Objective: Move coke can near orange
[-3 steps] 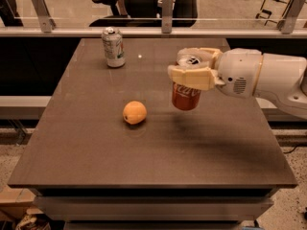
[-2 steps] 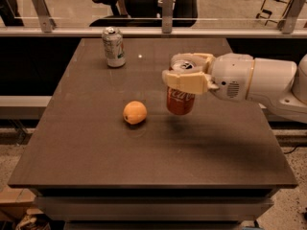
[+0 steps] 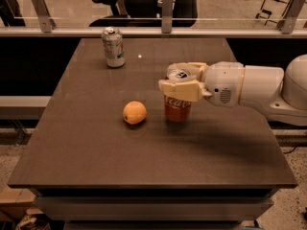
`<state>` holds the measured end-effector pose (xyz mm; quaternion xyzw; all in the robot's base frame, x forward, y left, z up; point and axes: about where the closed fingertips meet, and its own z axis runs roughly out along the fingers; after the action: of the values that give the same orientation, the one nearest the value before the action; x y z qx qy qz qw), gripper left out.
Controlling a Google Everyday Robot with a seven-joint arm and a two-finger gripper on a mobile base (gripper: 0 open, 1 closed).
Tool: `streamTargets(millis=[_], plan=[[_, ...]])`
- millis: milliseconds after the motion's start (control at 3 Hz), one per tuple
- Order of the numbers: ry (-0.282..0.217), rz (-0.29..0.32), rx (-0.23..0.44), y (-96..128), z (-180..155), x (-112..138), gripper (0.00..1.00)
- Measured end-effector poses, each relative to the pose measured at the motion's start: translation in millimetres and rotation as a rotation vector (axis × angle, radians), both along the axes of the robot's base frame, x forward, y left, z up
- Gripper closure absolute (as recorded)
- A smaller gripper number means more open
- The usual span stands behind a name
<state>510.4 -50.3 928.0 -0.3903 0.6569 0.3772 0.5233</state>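
Red coke can (image 3: pixel 177 110), upright and at or just above the table (image 3: pixel 144 176), sits near the orange (image 3: pixel 134 112). The gripper (image 3: pixel 178 78) is clamped round its top, seemingly to place it. A silver can (image 3: pixel 113 47) stands well apart.

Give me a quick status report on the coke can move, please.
Gripper over table centre, shut on coke can. Can upright beside orange, not touching. Nothing between them; silver can far back.
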Motion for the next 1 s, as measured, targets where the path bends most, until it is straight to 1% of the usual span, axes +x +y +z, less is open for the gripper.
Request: streamTargets(millis=[333,667,1000], plan=[[-0.026,0.008,-0.032,1,-9,2,1.0],[-0.077,0.051,-0.05,7,-12,3,1.0],[-0.102,0.088,-0.041,13,-17,8,1.0]])
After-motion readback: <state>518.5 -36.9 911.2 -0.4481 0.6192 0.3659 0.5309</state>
